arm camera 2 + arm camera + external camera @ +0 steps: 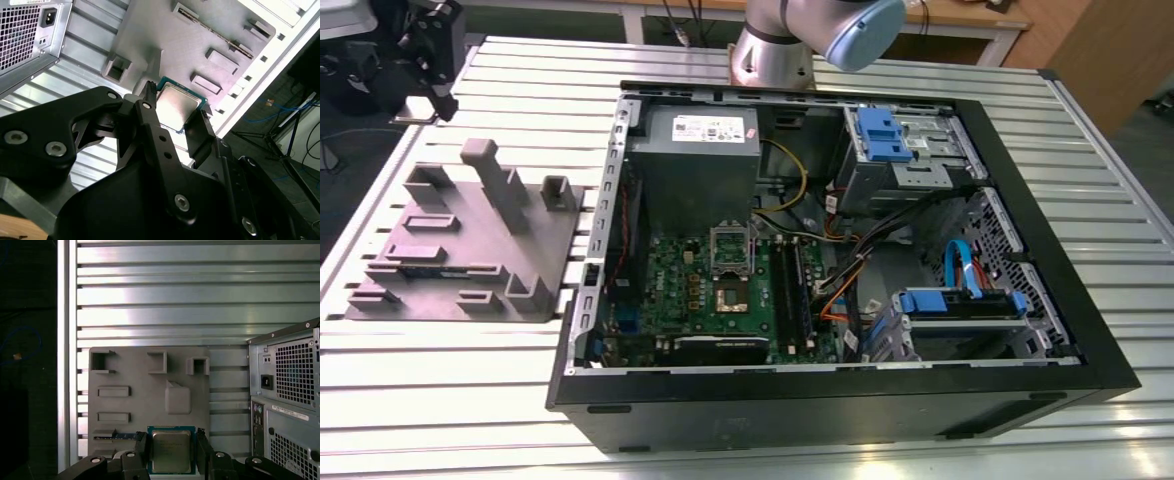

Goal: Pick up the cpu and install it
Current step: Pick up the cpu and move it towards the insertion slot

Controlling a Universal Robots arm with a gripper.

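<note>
In the second wrist view the claw (pixel 175 102) hides two edges — partly — of the cpu (pixel 181 100).

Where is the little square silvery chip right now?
In both wrist views, the flat silvery-grey square cpu is clamped between the fingers of the black gripper, above the grey moulded holder tray beside the computer case.

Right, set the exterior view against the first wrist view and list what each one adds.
Exterior view: the case's open inside, with the motherboard and its socket. First wrist view: the cpu held between the fingers, and the case's rear panel. Both: the grey fixture on the slatted table.
</note>
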